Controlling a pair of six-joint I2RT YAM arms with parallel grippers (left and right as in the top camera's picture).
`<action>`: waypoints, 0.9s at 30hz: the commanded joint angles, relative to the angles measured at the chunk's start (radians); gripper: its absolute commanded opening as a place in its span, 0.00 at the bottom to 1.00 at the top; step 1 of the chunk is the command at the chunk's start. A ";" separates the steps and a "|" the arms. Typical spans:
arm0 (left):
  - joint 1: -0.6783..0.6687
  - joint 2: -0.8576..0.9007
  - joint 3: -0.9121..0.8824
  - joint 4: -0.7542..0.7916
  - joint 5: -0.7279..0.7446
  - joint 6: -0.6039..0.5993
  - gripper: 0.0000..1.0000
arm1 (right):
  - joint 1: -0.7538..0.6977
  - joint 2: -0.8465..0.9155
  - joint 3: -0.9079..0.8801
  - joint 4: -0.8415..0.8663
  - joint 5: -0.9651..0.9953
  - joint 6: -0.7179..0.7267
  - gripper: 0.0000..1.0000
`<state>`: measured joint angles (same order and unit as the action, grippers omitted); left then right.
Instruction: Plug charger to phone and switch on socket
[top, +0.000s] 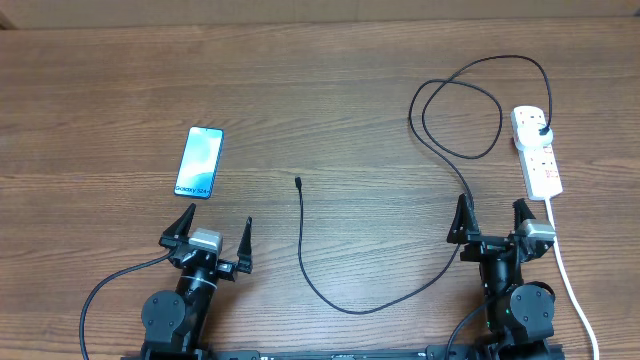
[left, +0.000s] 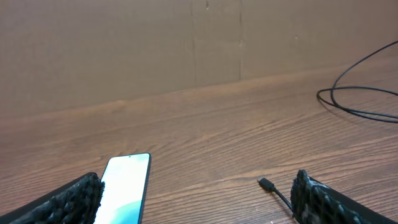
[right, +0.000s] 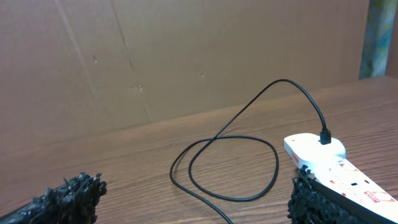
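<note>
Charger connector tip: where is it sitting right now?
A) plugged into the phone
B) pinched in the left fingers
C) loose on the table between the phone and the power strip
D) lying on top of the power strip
C: the connector tip lies on the bare table, clear of the phone on one side and well away from the power strip on the other.

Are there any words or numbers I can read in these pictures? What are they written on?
"Galaxy S24": on the phone, at the end of its screen nearer the robot.
Red markings on the power strip: too small and blurred to read.
No other writing shows.
</note>
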<state>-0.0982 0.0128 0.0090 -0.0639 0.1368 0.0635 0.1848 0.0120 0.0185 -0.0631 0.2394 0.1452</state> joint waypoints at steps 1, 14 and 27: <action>0.000 -0.008 -0.004 -0.004 -0.014 0.023 1.00 | 0.006 -0.009 -0.011 0.006 -0.002 -0.005 1.00; 0.000 -0.008 -0.004 -0.004 -0.014 0.023 1.00 | 0.006 -0.009 -0.011 0.006 -0.002 -0.005 1.00; 0.000 -0.008 -0.004 -0.004 -0.061 0.045 1.00 | 0.006 -0.009 -0.011 0.006 -0.002 -0.005 1.00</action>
<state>-0.0982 0.0128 0.0090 -0.0643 0.1066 0.0856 0.1848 0.0120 0.0185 -0.0631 0.2394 0.1455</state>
